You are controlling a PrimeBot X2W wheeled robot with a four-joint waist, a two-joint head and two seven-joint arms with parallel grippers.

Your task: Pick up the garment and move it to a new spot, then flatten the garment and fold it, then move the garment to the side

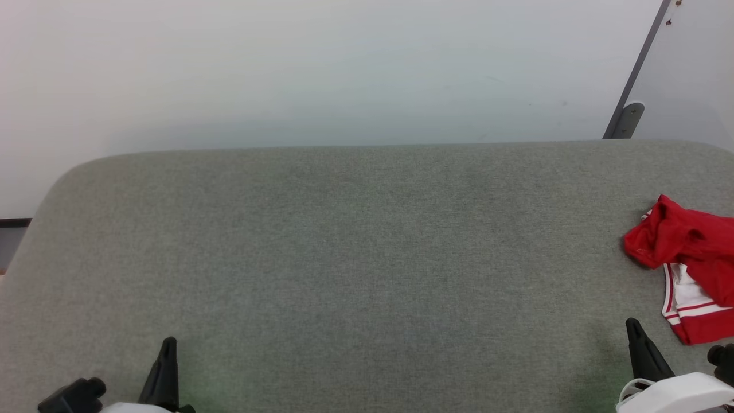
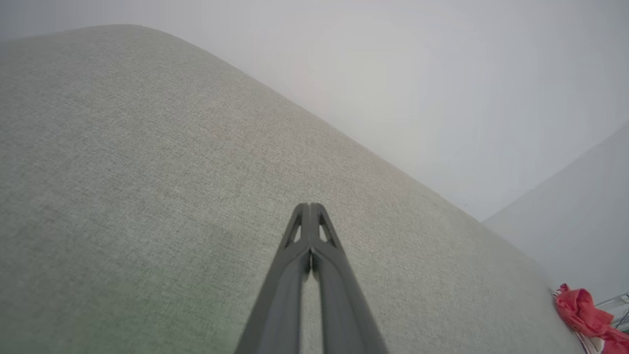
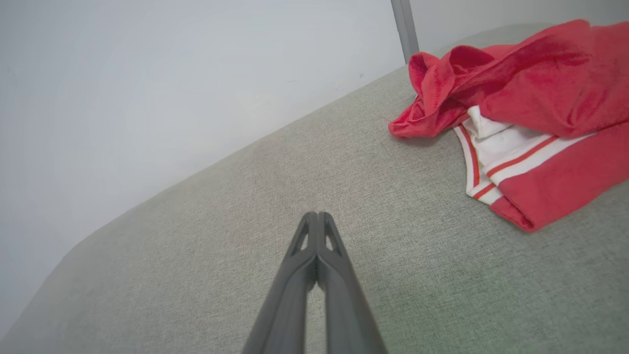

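The garment (image 1: 691, 258) lies crumpled at the right edge of the grey fabric table (image 1: 355, 258), red with a white, red-striped sleeve showing; its lettering is hidden in the folds. It also appears in the right wrist view as the garment (image 3: 530, 108) and, small and far off, in the left wrist view as the garment (image 2: 585, 312). My right gripper (image 1: 633, 327) is shut and empty, just below and left of the heap. My left gripper (image 1: 168, 344) is shut and empty near the table's front left. Tips pressed together: left gripper (image 2: 310, 206), right gripper (image 3: 317, 215).
A pale wall (image 1: 344, 69) runs behind the table's rounded far edge. A grey post with a bracket (image 1: 628, 117) stands at the back right. The table's broad middle is bare grey cloth.
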